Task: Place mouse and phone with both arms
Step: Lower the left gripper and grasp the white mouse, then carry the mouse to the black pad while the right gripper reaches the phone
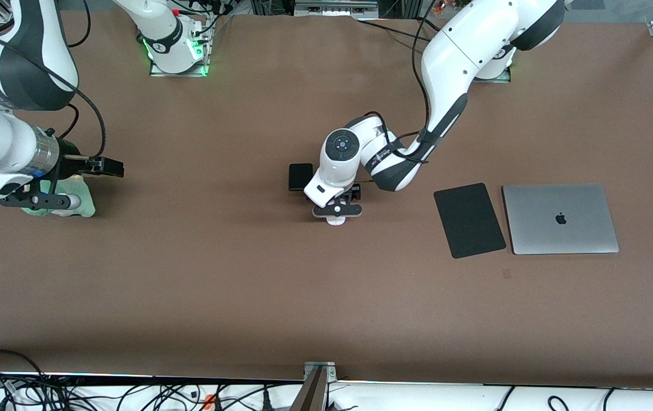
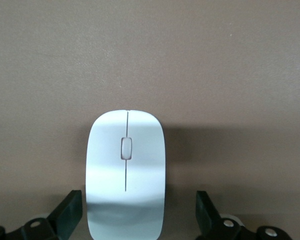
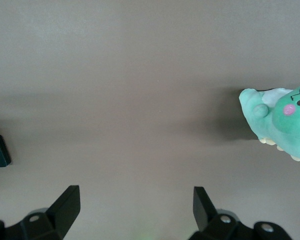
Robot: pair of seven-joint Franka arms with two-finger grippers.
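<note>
Now my left pincer (image 2: 140, 212) hangs over the mouse (image 2: 125, 172) at mid-desk, fingers apart, bare desk (image 1: 246, 274) either side; the phone (image 1: 300, 176) lies just beside. My right pincer (image 3: 135, 212) waits, fingers apart, by the green plush toy (image 3: 282, 122).

The left arm (image 1: 446, 85) comes from the upper right of the front frame, bends at the elbow and ends at centre; its wrist points down; the left gripper (image 2: 140, 220) hangs low, fingers (image 2: 70, 212) spread wide; the right arm (image 1: 7, 85) fills the upper left corner; the right gripper (image 3: 135, 215) sits at the left edge, fingers (image 3: 65, 207) wide apart, holding nothing.
</note>
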